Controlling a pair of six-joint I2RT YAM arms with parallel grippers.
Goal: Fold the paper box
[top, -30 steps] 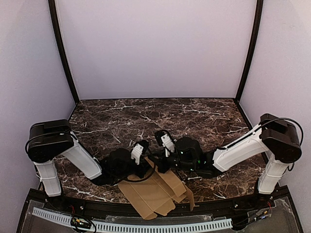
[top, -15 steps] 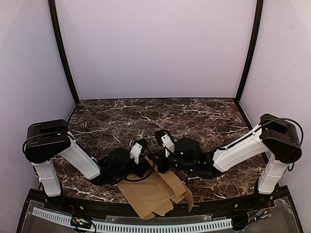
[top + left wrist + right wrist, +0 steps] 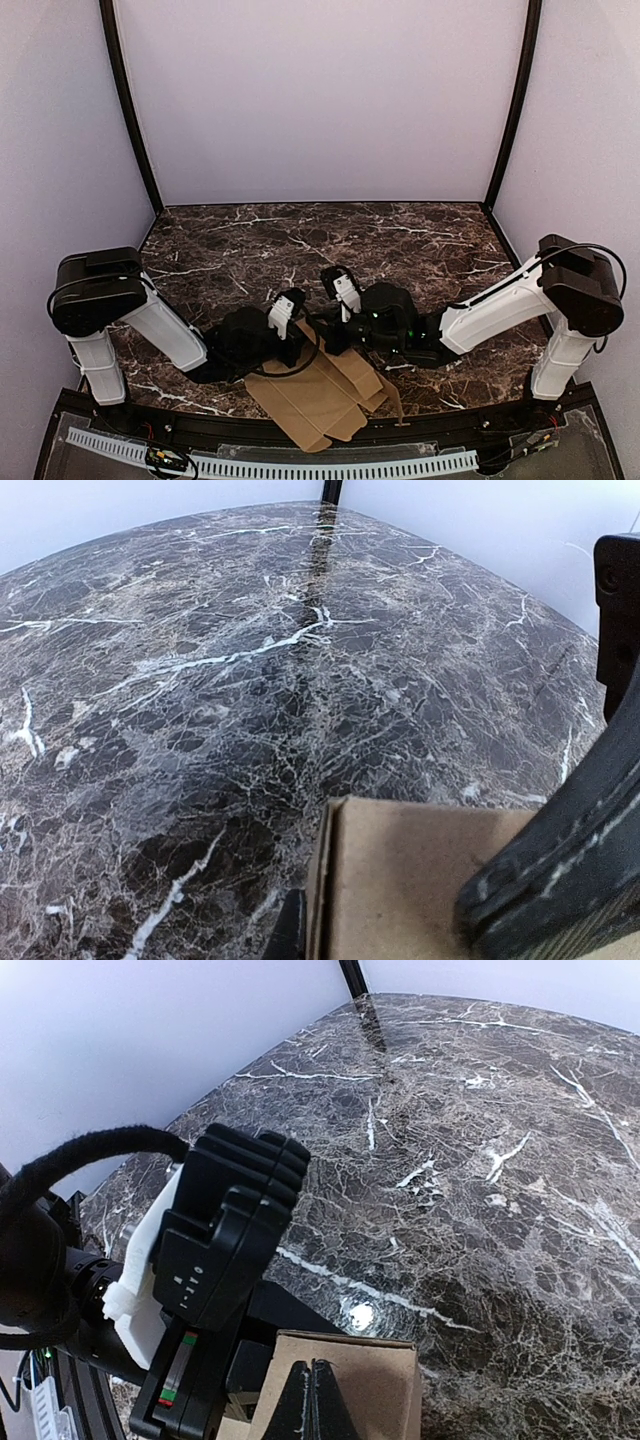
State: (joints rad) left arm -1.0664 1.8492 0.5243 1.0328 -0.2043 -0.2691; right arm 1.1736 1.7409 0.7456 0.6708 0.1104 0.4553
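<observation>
The paper box [image 3: 320, 400] is a flat tan cardboard sheet with creased panels, lying at the table's near edge between the two arms. My left gripper [image 3: 303, 340] is at the sheet's far left corner. In the left wrist view one finger [image 3: 290, 935] presses against a doubled cardboard edge of the paper box [image 3: 420, 880], and the other finger is hidden. My right gripper [image 3: 336, 348] is at the sheet's far edge. In the right wrist view the right gripper [image 3: 312, 1395] is shut in front of a raised tan panel of the paper box [image 3: 385, 1380].
The dark marble table [image 3: 330, 250] reaches back to lilac walls. A black braided cable [image 3: 560, 870] crosses over the cardboard. The left arm's wrist [image 3: 220, 1250] is close beside the right gripper. A white perforated rail [image 3: 270, 465] runs along the front.
The sheet's near corner has slid a little to the right and its right-hand flap has shifted slightly outward. Both grippers stay almost where they were at the far edge.
</observation>
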